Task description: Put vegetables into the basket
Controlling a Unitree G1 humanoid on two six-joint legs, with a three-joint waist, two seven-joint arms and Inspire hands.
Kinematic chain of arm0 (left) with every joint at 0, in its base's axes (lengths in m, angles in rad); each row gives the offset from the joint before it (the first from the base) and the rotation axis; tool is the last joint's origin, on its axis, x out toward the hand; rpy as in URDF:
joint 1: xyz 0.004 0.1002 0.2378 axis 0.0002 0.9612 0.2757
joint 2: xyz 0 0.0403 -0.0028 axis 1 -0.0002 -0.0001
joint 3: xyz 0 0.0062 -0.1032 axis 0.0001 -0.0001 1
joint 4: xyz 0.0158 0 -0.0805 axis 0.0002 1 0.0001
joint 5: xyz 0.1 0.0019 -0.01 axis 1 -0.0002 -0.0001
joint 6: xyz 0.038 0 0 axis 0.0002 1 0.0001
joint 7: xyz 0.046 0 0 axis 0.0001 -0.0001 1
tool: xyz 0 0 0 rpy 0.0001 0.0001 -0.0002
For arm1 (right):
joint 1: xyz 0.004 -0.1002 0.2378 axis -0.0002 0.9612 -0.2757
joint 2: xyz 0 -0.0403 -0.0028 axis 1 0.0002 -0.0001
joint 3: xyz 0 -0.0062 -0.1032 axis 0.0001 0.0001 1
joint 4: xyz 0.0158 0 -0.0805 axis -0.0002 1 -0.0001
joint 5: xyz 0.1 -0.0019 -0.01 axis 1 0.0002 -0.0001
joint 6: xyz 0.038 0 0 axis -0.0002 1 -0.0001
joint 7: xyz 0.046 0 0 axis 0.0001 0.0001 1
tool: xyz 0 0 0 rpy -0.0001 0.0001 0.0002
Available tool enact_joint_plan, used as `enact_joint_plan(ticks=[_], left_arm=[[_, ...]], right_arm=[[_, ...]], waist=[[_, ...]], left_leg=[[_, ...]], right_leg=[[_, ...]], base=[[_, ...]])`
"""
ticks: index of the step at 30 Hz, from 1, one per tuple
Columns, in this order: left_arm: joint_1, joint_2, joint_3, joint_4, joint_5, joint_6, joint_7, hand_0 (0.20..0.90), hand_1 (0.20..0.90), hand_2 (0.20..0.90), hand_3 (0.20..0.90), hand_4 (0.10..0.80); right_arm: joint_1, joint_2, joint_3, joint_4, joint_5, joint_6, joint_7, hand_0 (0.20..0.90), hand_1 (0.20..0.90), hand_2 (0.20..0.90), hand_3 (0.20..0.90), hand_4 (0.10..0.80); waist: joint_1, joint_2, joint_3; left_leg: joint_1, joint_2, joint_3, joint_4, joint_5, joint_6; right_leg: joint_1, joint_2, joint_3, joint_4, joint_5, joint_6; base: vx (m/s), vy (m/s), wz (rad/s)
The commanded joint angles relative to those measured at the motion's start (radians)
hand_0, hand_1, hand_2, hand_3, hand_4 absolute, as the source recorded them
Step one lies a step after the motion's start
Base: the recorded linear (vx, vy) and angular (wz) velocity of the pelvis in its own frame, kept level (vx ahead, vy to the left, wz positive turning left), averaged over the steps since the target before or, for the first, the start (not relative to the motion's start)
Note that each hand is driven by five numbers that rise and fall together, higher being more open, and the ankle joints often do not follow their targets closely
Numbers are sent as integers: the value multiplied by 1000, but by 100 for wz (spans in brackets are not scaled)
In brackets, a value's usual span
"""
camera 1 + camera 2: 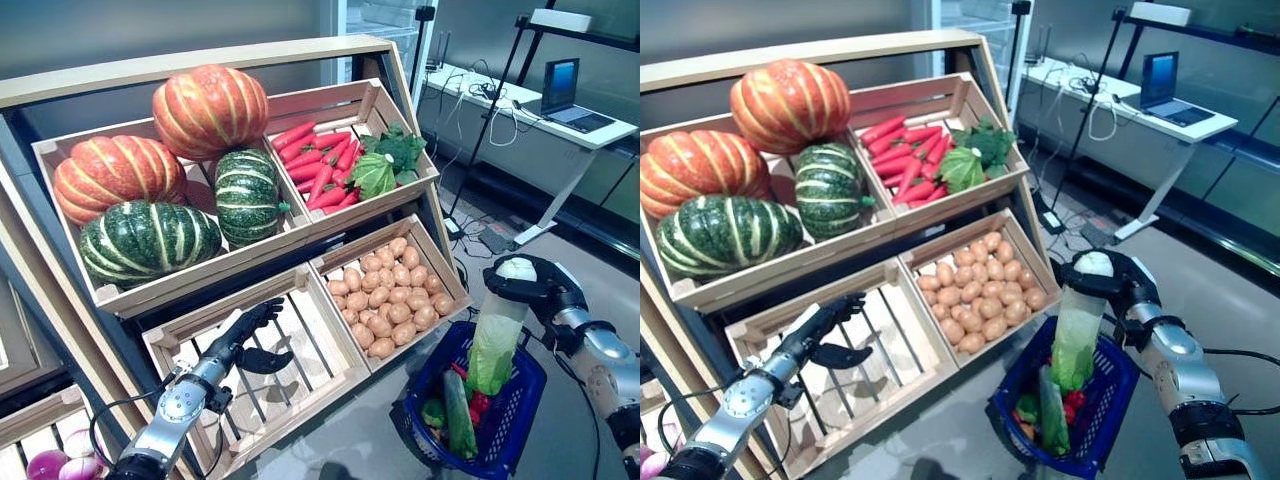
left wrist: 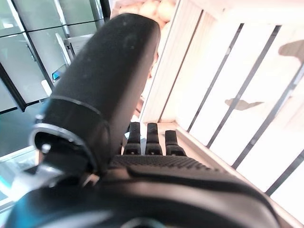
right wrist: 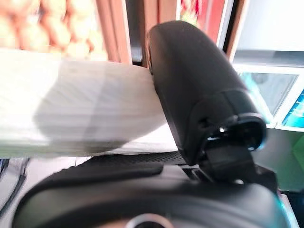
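Note:
A blue basket (image 1: 520, 405) stands on the floor at the lower right, holding a cucumber (image 1: 459, 413) and some red and green vegetables. My right hand (image 1: 535, 283) is shut on the white base of a long pale-green cabbage (image 1: 495, 345), which hangs leaf-end down into the basket. In the right wrist view the cabbage (image 3: 71, 114) lies pressed against the thumb (image 3: 199, 90). My left hand (image 1: 245, 335) hovers open over the empty lower-left crate (image 1: 300, 385), its straight fingers (image 2: 147, 140) showing past the thumb in the left wrist view.
The slanted wooden stand carries crates of pumpkins (image 1: 205, 105), of carrots with leafy greens (image 1: 325, 165) and of potatoes (image 1: 385, 295). Purple onions (image 1: 65, 462) lie at the lower left. A white desk with a laptop (image 1: 565, 95) stands behind to the right.

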Motion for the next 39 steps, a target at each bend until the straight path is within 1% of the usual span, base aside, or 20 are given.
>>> enact_joint_plan(ticks=[1, 2, 3, 4, 5, 7, 8, 10, 11, 13, 15, 16, 17, 19, 21, 23, 24, 30, 35, 39], left_arm=[[-140, 55, 35, -49, -68, -127, 94, 900, 900, 900, 900, 800], [-158, 58, 30, -51, -76, -129, 102, 900, 900, 900, 900, 800], [-206, 66, 18, -65, -87, -140, 137, 900, 900, 900, 900, 800], [-217, 68, 15, -68, -91, -140, 142, 900, 900, 900, 900, 800], [-244, 73, 1, -80, -95, -156, 178, 900, 900, 900, 900, 800], [-276, 74, -12, -102, -126, -159, 209, 900, 900, 900, 900, 800], [-288, 74, -15, -108, -144, -154, 209, 900, 900, 900, 900, 800], [-311, 64, -22, -119, -163, -163, 215, 900, 900, 900, 900, 800], [-343, 55, -37, -127, -183, -176, 220, 900, 900, 900, 900, 800], [-376, 44, -59, -135, -193, -187, 231, 900, 900, 900, 900, 800], [-409, 41, -85, -155, -224, -203, 240, 900, 900, 900, 900, 800], [-410, 41, -86, -156, -225, -203, 240, 900, 900, 900, 900, 800], [-427, 40, -99, -163, -233, -212, 249, 900, 900, 900, 900, 800], [-448, 40, -110, -175, -251, -215, 256, 900, 900, 900, 900, 800], [-467, 46, -117, -178, -268, -221, 264, 900, 900, 900, 900, 800], [-492, 50, -127, -183, -281, -234, 279, 900, 900, 900, 900, 800], [-497, 49, -129, -184, -282, -236, 282, 900, 900, 900, 900, 800], [-525, 60, -136, -207, -288, -251, 296, 900, 900, 900, 900, 800], [-524, 60, -145, -182, -340, -246, 239, 900, 900, 900, 900, 800], [-507, 66, -151, -158, -360, -246, 211, 900, 900, 900, 900, 800]], right_arm=[[-173, -49, -82, 50, -9, -231, -164, 300, 300, 300, 300, 400], [-186, -51, -81, 59, -4, -240, -178, 300, 300, 300, 300, 400], [-225, -54, -77, 83, 9, -275, -210, 300, 300, 300, 300, 400], [-235, -54, -76, 87, 16, -279, -219, 300, 300, 300, 300, 400], [-266, -49, -71, 110, 34, -312, -233, 300, 300, 300, 300, 400], [-299, -44, -74, 129, 65, -333, -258, 300, 300, 300, 300, 400], [-312, -42, -76, 138, 80, -334, -269, 300, 300, 300, 300, 400], [-354, -37, -84, 182, 96, -347, -290, 300, 300, 300, 300, 400], [-414, -38, -82, 238, 116, -367, -316, 300, 300, 300, 300, 400], [-481, -51, -71, 298, 108, -382, -353, 300, 300, 300, 300, 400], [-580, -80, -49, 359, 103, -384, -399, 300, 300, 300, 300, 400], [-583, -81, -47, 361, 102, -383, -402, 300, 300, 300, 300, 400], [-629, -89, -36, 391, 84, -377, -412, 300, 300, 300, 300, 400], [-688, -99, -8, 429, 94, -355, -409, 300, 300, 300, 300, 400], [-726, -101, 12, 470, 112, -357, -391, 300, 300, 300, 300, 400], [-769, -96, 27, 520, 146, -330, -352, 300, 300, 300, 300, 400], [-778, -96, 30, 530, 158, -323, -343, 900, 900, 900, 900, 800], [-820, -88, 53, 571, 173, -314, -308, 900, 900, 900, 900, 800], [-817, -84, 66, 574, 159, -312, -311, 900, 900, 900, 900, 800], [-796, -84, 64, 573, 147, -306, -303, 900, 900, 900, 900, 800]], waist=[[1, -16, 58], [2, -15, 78], [-4, -10, 151], [-4, -9, 164], [-7, -3, 218], [-6, 7, 266], [-5, 10, 272], [1, 19, 293], [9, 32, 316], [13, 47, 334], [16, 80, 353], [16, 81, 352], [16, 97, 365], [16, 116, 376], [17, 128, 384], [20, 139, 393], [21, 140, 395], [29, 145, 393], [33, 133, 382], [38, 118, 363]], left_leg=[[-165, -25, -23, 238, -113, 57], [-196, -19, -26, 285, -131, 58], [-299, 7, -32, 460, -200, 62], [-317, 11, -33, 482, -212, 63], [-396, 31, -37, 599, -261, 75], [-510, 39, -53, 740, -324, 89], [-542, 41, -57, 773, -343, 93], [-636, 42, -71, 881, -383, 100], [-722, 28, -86, 967, -414, 106], [-787, 20, -92, 1031, -436, 111], [-882, 8, -98, 1126, -466, 111], [-884, 8, -98, 1126, -466, 111], [-932, 3, -100, 1175, -479, 112], [-995, -1, -101, 1244, -500, 113], [-1039, -4, -105, 1294, -517, 116], [-1106, -9, -112, 1371, -541, 118], [-1117, -10, -113, 1384, -546, 119], [-1225, -13, -118, 1504, -575, 121], [-1222, -15, -128, 1514, -582, 118], [-1183, -5, -132, 1483, -575, 116]], right_leg=[[-56, -24, -25, 210, -162, -65], [-83, -31, -25, 243, -176, -69], [-176, -54, -21, 387, -223, -77], [-194, -59, -20, 408, -232, -79], [-276, -81, -18, 542, -277, -94], [-384, -109, -11, 687, -325, -107], [-417, -118, -8, 725, -342, -109], [-516, -145, 2, 851, -379, -117], [-608, -174, 12, 950, -406, -114], [-679, -194, 21, 1023, -425, -115], [-782, -214, 42, 1121, -453, -119], [-784, -214, 43, 1122, -453, -119], [-836, -222, 57, 1171, -465, -122], [-908, -227, 81, 1237, -483, -129], [-960, -230, 97, 1289, -500, -135], [-1029, -231, 112, 1358, -524, -143], [-1040, -231, 114, 1371, -529, -144], [-1144, -234, 115, 1490, -567, -153], [-1138, -230, 106, 1501, -574, -150], [-1096, -225, 88, 1470, -568, -150]], base=[[-347, -61, -9], [-463, -66, -4], [-354, -50, -4], [-467, -37, -10], [-317, -17, -16], [-289, -12, -10], [-170, -28, 9], [-195, -18, 16], [-227, 1, 14], [-165, 1, 13], [-125, 28, 10], [-111, 36, 9], [-96, 24, 18], [-119, 24, 21], [-84, 4, 7], [-80, -14, 5], [-66, -21, 6], [-56, -25, 8], [-12, -16, 3], [3, 3, -1]])
